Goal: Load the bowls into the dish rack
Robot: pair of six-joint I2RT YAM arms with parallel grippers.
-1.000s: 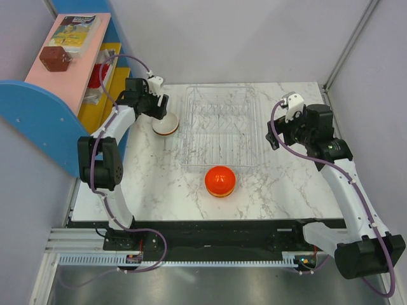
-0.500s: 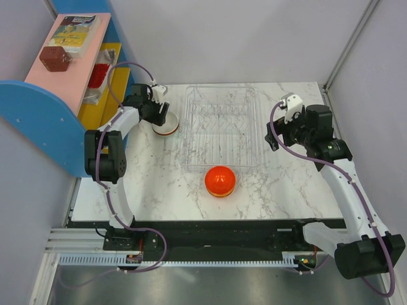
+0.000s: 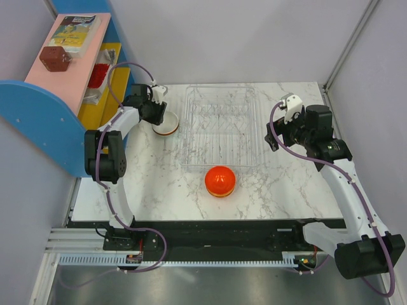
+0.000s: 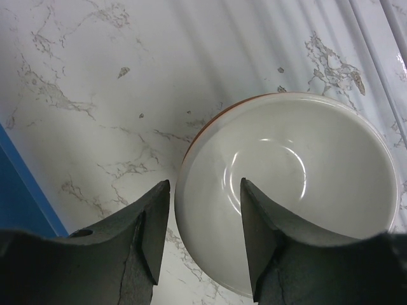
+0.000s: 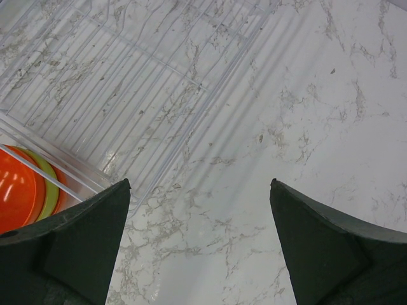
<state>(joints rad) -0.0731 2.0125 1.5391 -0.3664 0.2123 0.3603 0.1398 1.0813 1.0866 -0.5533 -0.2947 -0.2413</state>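
My left gripper (image 4: 203, 190), parted and not yet clenched, straddles the near rim of the white bowl (image 4: 299, 190), which sits just beside the dish rack (image 3: 219, 127), at its nine o'clock. My right gripper (image 5: 198, 187) hangs spread, empty.

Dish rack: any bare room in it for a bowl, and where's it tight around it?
The dish rack holds nothing; its whole grid is free. Bare marble lies right of it, under the open right gripper, and at near left beside the orange bowl. Tight at its left side, where the left gripper straddles the rim of the white bowl.
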